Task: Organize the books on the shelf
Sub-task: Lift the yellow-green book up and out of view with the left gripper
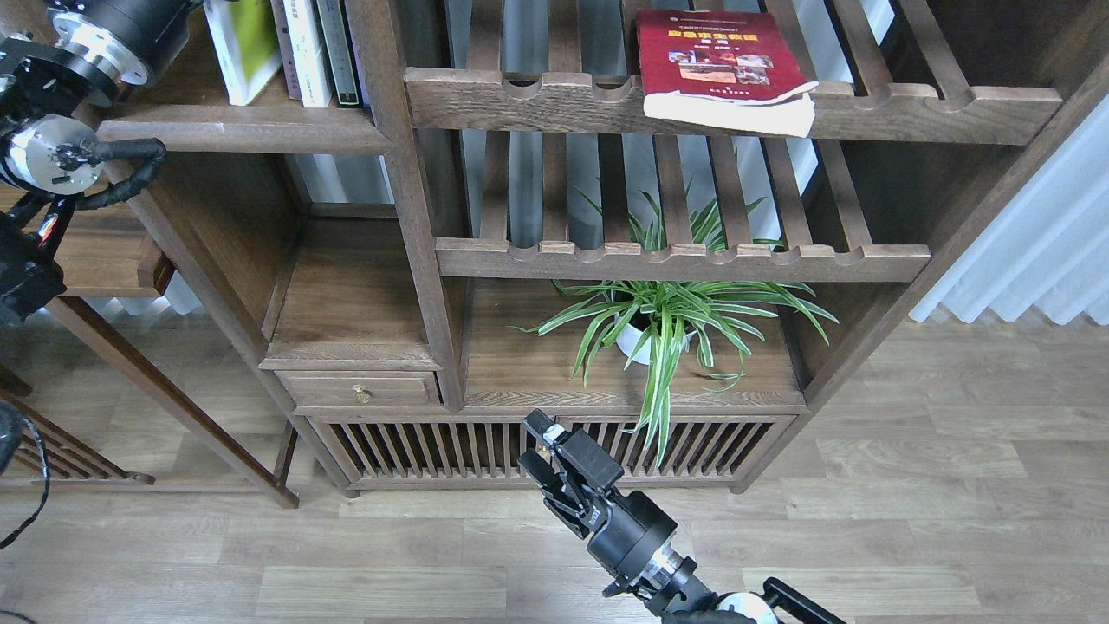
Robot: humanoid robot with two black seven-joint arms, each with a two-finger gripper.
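Observation:
The yellow-green and white book point(243, 43) stands nearly upright on the shelf point(243, 132), a solid dark plank at the top left. It stands left of a few upright books point(310, 52) with white and dark spines. I cannot pick out the maroon book among them. The red book point(719, 61) lies flat on the upper slatted rack, its lower edge hanging over the notched front rail. My left arm point(95, 39) reaches up beside the shelf; its gripper is past the top edge. My right gripper point(535, 444) is open and empty, low in front of the cabinet.
A potted spider plant point(663, 321) stands on the lower board under the second slatted rack point(676, 258). A small drawer point(359, 390) and a slatted cabinet front point(416, 446) lie below. White curtains point(1040, 251) hang at the right. Wood floor runs along the front.

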